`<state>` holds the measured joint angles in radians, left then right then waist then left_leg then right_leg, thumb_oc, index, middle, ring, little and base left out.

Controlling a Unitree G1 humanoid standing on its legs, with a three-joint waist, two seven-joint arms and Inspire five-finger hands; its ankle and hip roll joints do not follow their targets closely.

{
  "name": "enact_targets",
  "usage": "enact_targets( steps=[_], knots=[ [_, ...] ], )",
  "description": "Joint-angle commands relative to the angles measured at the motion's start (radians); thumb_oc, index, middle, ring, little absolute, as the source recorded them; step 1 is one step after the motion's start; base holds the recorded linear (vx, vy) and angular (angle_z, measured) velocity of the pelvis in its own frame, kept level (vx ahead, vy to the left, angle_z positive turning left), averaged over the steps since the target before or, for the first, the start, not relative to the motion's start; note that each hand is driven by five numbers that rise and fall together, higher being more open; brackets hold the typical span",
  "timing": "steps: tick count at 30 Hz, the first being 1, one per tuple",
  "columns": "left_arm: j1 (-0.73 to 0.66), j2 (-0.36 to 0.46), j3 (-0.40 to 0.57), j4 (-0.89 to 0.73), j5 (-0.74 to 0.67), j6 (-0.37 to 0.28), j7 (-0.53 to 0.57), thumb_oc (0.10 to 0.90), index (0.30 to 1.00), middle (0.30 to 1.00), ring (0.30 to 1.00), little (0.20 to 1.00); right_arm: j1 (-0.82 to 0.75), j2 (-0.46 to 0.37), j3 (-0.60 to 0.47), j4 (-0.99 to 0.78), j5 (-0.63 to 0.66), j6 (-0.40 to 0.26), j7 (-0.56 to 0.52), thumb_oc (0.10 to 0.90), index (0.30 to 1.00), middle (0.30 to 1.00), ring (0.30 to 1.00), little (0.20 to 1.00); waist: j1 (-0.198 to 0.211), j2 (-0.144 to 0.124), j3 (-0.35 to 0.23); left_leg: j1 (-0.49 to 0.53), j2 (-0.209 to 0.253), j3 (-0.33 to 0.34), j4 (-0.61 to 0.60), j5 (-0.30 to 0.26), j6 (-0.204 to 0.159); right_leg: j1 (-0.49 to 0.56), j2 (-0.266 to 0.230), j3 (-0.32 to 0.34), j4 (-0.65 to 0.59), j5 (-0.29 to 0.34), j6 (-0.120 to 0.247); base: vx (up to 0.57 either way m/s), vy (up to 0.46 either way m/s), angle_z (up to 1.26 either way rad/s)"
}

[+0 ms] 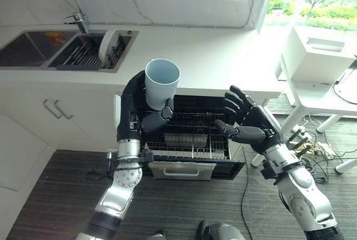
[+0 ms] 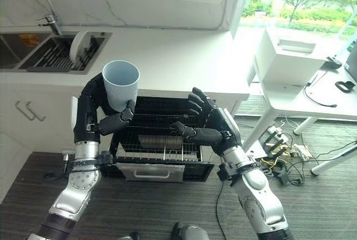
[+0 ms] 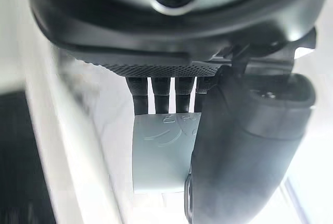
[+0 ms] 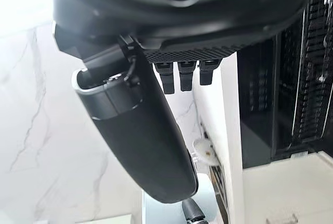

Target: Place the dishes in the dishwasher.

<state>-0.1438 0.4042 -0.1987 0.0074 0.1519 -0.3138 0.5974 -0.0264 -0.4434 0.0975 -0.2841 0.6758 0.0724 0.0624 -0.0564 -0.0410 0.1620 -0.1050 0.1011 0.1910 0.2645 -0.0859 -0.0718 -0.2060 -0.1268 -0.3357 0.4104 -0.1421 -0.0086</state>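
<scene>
My left hand (image 1: 157,120) is shut on a pale blue cup (image 1: 162,81), which it holds upright, mouth up, above the left part of the pulled-out dishwasher rack (image 1: 189,149). In the left wrist view the fingers curl round the cup (image 3: 161,153) with the thumb (image 3: 244,146) in front of it. To the right, my right hand (image 1: 254,124) hovers open over the rack's right side with its fingers spread, holding nothing. A white plate (image 1: 107,44) stands on edge in the drying rack of the sink (image 1: 33,47).
The dishwasher sits under the white counter (image 1: 223,61), with its drawer front (image 1: 181,170) sticking out over the dark grey floor. A faucet (image 1: 78,21) stands behind the sink. At the right are a white table (image 1: 312,92) bearing a box, and cables with a power strip (image 1: 312,146).
</scene>
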Motion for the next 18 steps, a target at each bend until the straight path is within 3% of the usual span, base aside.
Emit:
enact_targets(
  steps=[1,6,11,18],
  knots=[
    [-0.096,0.059,0.005,-0.076,0.175,-0.093,0.113,0.400,0.300,0.300,0.300,0.300,-0.109,0.015,-0.038,-0.099,0.079,-0.088,-0.015,0.800,0.900,0.900,0.900,0.900,0.008,-0.018,-0.070,0.023,0.048,-0.007,0.035,-0.155,0.005,0.088,-0.098,0.100,-0.110,0.015,0.188,0.00,0.000,0.00],
    [-0.107,0.066,-0.038,-0.059,0.279,-0.085,0.162,0.400,0.300,0.300,0.300,0.300,-0.132,0.015,-0.018,-0.098,0.096,-0.102,-0.019,0.800,0.900,0.900,0.900,0.900,0.015,-0.023,-0.079,0.030,0.050,-0.005,0.035,-0.164,0.008,0.093,-0.093,0.105,-0.110,0.008,0.185,0.01,-0.007,0.01],
    [-0.115,0.079,-0.073,-0.040,0.365,-0.084,0.201,0.400,0.300,0.300,0.300,0.300,-0.159,0.013,-0.003,-0.115,0.122,-0.074,-0.023,0.800,0.900,0.900,0.900,0.900,0.016,-0.023,-0.090,0.036,0.050,-0.001,0.035,-0.169,0.007,0.099,-0.085,0.115,-0.110,0.001,0.180,0.02,-0.012,-0.10],
    [-0.117,0.070,-0.133,-0.010,0.348,-0.085,0.192,0.400,0.300,0.300,0.300,0.300,-0.194,0.034,0.031,-0.124,0.161,-0.046,-0.017,0.800,0.900,0.900,0.900,0.900,0.017,-0.021,-0.097,0.042,0.055,0.001,0.035,-0.169,0.004,0.103,-0.074,0.125,-0.110,-0.006,0.176,0.00,-0.002,-0.01]
  ],
)
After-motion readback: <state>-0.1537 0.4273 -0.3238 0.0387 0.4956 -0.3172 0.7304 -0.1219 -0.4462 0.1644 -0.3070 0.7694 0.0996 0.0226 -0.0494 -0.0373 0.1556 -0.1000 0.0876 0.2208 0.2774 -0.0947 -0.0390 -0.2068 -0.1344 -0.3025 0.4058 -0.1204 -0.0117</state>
